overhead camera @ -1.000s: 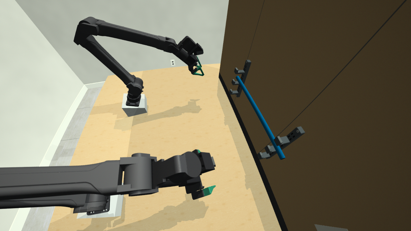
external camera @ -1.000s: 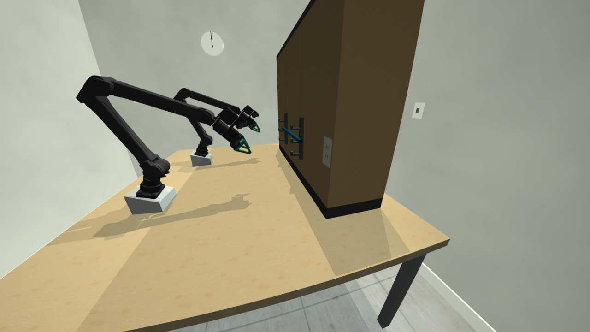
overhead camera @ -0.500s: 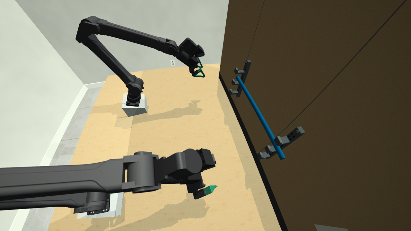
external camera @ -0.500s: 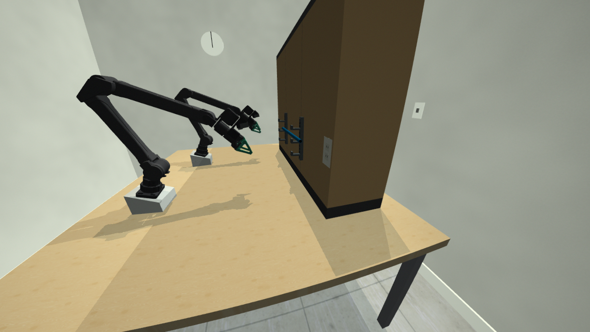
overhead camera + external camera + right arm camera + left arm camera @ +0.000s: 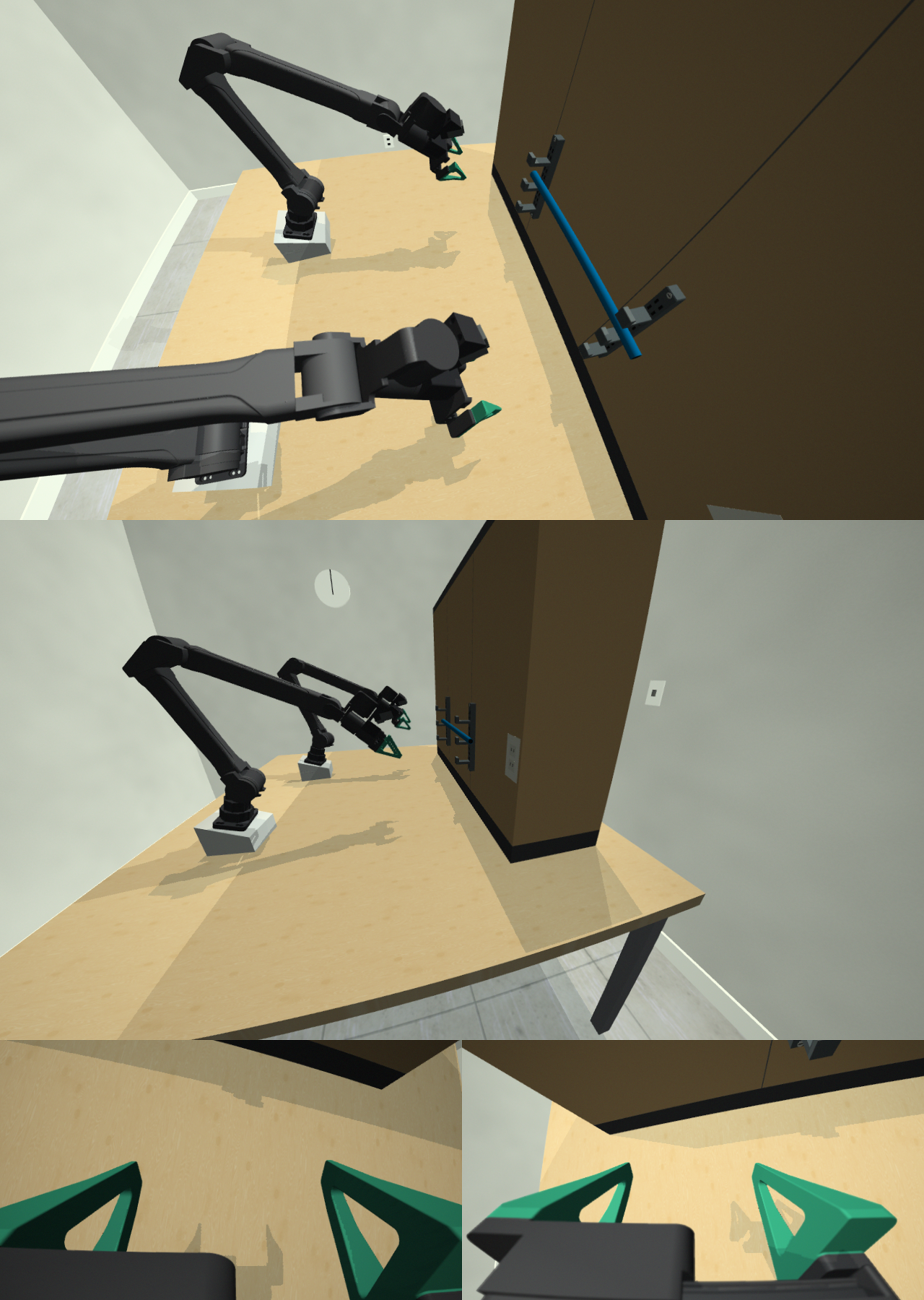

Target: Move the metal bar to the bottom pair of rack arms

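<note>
The blue metal bar (image 5: pixel 585 258) lies across what looks like the middle pair of arms of the grey wall rack, between the far bracket (image 5: pixel 542 178) and the near bracket (image 5: pixel 629 320) on the brown cabinet. It also shows in the exterior view (image 5: pixel 455 731). My left gripper (image 5: pixel 454 159) is open and empty, in the air a short way in front of the far bracket. My right gripper (image 5: pixel 474 417) is open and empty, above the table and well short of the near bracket. Both wrist views show spread green fingers, the left (image 5: pixel 693 1184) and the right (image 5: pixel 231 1184), with only table between them.
The tall brown cabinet (image 5: pixel 517 681) stands on the table along its far side with a black plinth (image 5: pixel 751 1099) at its foot. A piece of a rack bracket (image 5: pixel 813 1047) shows at the top of the left wrist view. The arm bases (image 5: pixel 302 232) sit on grey blocks.
</note>
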